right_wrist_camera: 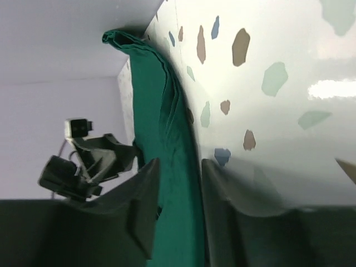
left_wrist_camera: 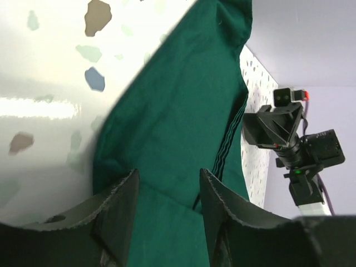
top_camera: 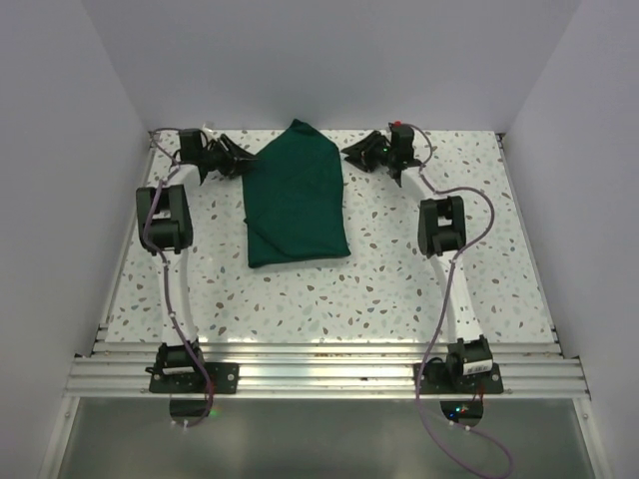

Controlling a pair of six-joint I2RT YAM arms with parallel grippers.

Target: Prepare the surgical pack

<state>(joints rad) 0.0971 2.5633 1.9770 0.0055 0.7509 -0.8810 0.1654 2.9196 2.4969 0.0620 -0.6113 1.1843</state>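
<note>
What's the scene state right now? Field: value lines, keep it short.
cloth: dark green, folded into a long bundle, lying flat
table: speckled; the cloth sits mid-width, toward the far edge
left tool: jaws apart, at the cloth's left edge near its far end
right tool: jaws apart, at the cloth's right edge near its far end
grip: neither tool is clamped on the cloth
cloth contents: cannot tell, nothing shows outside the folds

Bright, even overhead light, faint shadows. Glare patches whiten the table (left_wrist_camera: 33, 108) in both wrist views, where things nearest the lens look soft.
</note>
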